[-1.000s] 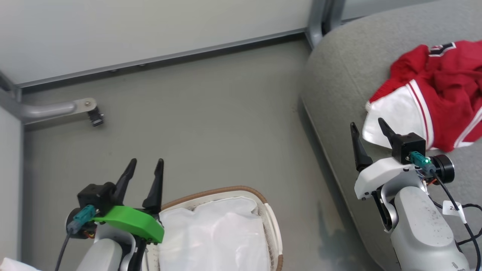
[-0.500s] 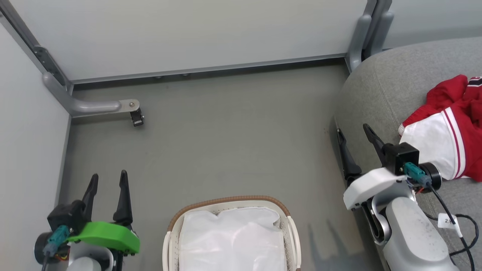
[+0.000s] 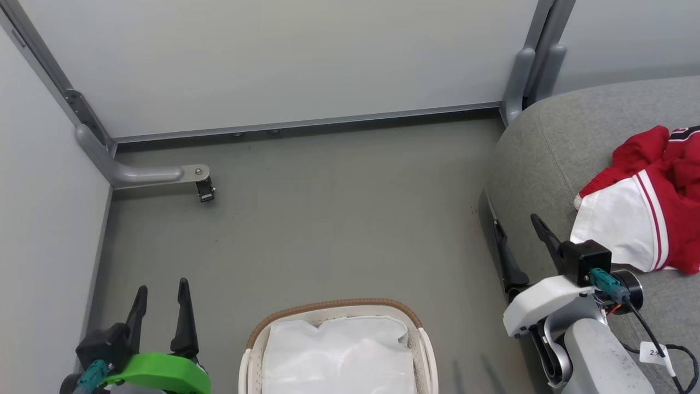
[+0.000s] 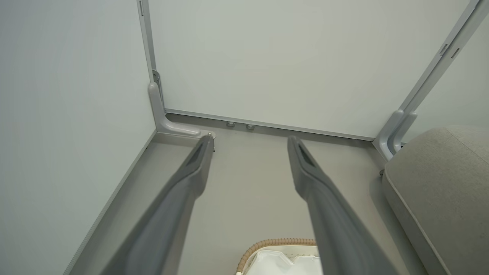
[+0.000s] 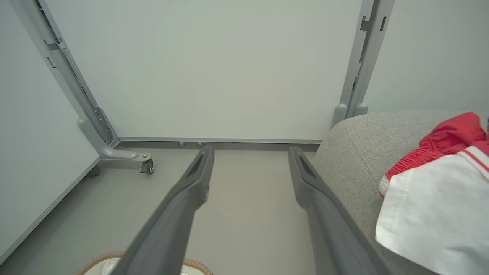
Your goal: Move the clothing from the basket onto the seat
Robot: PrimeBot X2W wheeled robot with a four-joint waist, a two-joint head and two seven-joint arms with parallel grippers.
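Seat (image 3: 547, 164): grey couch, R side. Basket (image 3: 333, 304) on floor, bottom centre; inside, white liner (image 3: 333, 355), no red seen. Clothing (image 3: 656, 208) heaped on seat. L gripper (image 3: 163, 284) & R gripper (image 3: 515, 220): fingers apart, carrying nothing. Judged: task looks done.

both end effectors, left (image 3: 162, 287) and right (image 3: 517, 227), gape apart, fingers empty.
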